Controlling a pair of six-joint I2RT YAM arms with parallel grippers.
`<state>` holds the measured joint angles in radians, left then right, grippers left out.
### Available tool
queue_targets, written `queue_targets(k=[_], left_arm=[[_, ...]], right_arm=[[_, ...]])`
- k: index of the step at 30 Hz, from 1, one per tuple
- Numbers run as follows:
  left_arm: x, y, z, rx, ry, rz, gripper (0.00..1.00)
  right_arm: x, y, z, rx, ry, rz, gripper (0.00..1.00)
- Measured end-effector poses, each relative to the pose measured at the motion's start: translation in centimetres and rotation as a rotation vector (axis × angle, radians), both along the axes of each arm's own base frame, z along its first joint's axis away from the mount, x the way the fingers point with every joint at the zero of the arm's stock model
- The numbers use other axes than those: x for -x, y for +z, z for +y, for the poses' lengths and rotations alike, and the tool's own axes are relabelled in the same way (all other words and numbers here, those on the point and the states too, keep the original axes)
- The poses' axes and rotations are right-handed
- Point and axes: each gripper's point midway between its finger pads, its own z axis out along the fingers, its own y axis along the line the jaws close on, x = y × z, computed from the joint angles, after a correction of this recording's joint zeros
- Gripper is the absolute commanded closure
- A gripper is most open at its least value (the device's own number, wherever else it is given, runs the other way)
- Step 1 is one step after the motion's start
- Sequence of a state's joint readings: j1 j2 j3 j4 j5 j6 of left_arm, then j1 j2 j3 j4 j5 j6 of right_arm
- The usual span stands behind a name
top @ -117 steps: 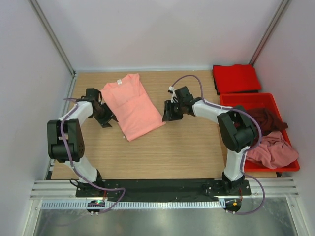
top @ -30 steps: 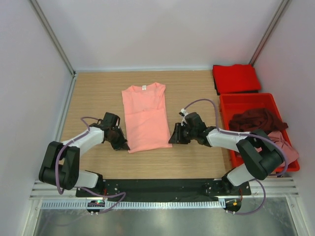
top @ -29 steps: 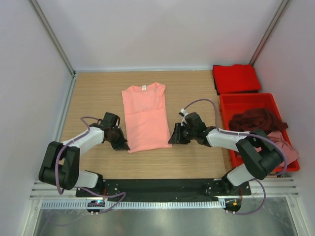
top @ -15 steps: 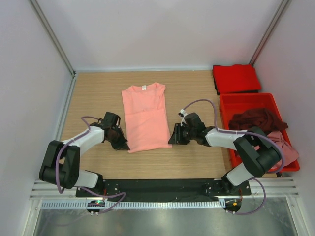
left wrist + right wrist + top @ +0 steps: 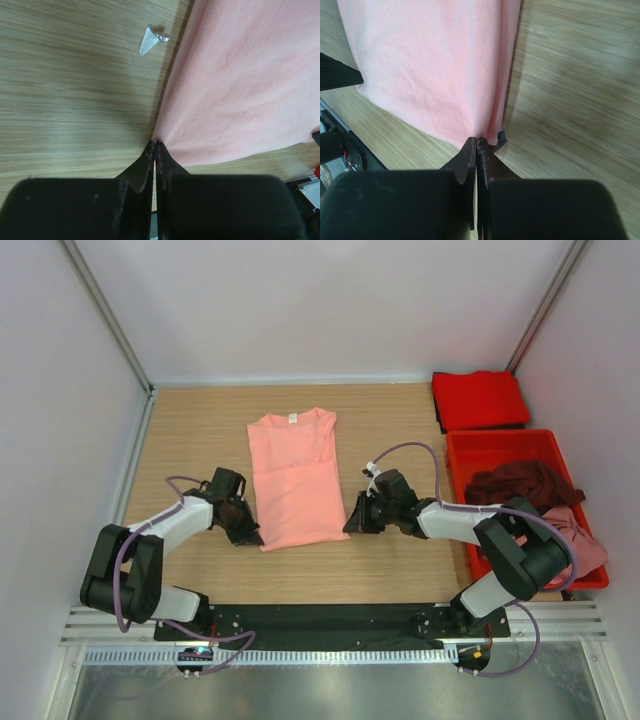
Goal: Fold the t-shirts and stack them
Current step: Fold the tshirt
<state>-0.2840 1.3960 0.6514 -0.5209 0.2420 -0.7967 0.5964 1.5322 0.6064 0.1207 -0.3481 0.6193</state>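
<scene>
The left claw [image 5: 154, 149] is pinched shut on the lower-left hem corner of the salmon-pink t-shirt [image 5: 295, 475], the right claw [image 5: 477, 144] likewise on its lower-right corner, the shirt flat mid-frame on the desk [image 5: 190, 430], bare wood bordering every edge, the red bin [image 5: 455, 455] far right.

both arms reach low, left gripper [image 5: 250, 536] and right gripper [image 5: 349, 526] pinched closed.

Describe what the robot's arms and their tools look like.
Both the left arm and right arm have white links with bulky black joints. A thin lilac cable loops along each. The left tool and right tool are black, with fingers tapering to narrow tips.
</scene>
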Motion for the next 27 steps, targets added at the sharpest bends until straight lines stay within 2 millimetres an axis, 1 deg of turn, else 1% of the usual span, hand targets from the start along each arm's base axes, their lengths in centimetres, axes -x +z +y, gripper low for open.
queue_targets(k=[4, 6, 10, 12, 14, 16, 20, 24, 25, 26, 27], left_arm=[[-0.1, 0.1, -0.1, -0.004, 0.002, 0.000, 1.00], [-0.1, 0.3, 0.0, -0.010, 0.006, 0.004, 1.00], [-0.1, 0.6, 0.4, -0.037, 0.015, 0.004, 1.00], [0.0, 0.7, 0.6, -0.047, 0.016, 0.001, 1.00], [0.1, 0.6, 0.6, -0.049, 0.015, 0.004, 1.00], [0.1, 0.6, 0.5, -0.049, 0.011, 0.003, 1.00], [0.2, 0.6, 0.3, -0.047, 0.002, 0.004, 1.00], [0.4, 0.3, 0.3, -0.052, -0.001, 0.016, 0.99], [0.5, 0.2, 0.3, -0.056, -0.001, 0.022, 0.96], [0.5, 0.0, 0.4, -0.065, 0.001, 0.027, 0.90], [0.6, -0.1, 0.6, -0.076, 0.003, 0.033, 0.86]], right_arm=[[0.2, -0.1, -0.2, -0.006, -0.007, -0.001, 0.99], [0.5, 0.2, -0.4, -0.012, -0.012, -0.012, 0.99], [0.9, 1.6, -0.8, -0.052, -0.018, -0.078, 0.99], [1.2, 1.8, -1.1, -0.071, -0.024, -0.111, 0.99], [1.7, 1.2, -1.5, -0.076, -0.027, -0.119, 0.99], [2.6, 0.2, -1.9, -0.080, -0.032, -0.107, 0.99], [3.4, -1.2, -2.3, -0.084, -0.043, -0.084, 0.99], [3.5, -1.3, -2.2, -0.107, -0.052, -0.097, 0.99], [3.5, -1.3, -2.2, -0.111, -0.053, -0.102, 0.96], [3.5, -1.3, -2.3, -0.113, -0.055, -0.102, 0.92], [3.5, -1.2, -2.3, -0.114, -0.057, -0.102, 0.84]])
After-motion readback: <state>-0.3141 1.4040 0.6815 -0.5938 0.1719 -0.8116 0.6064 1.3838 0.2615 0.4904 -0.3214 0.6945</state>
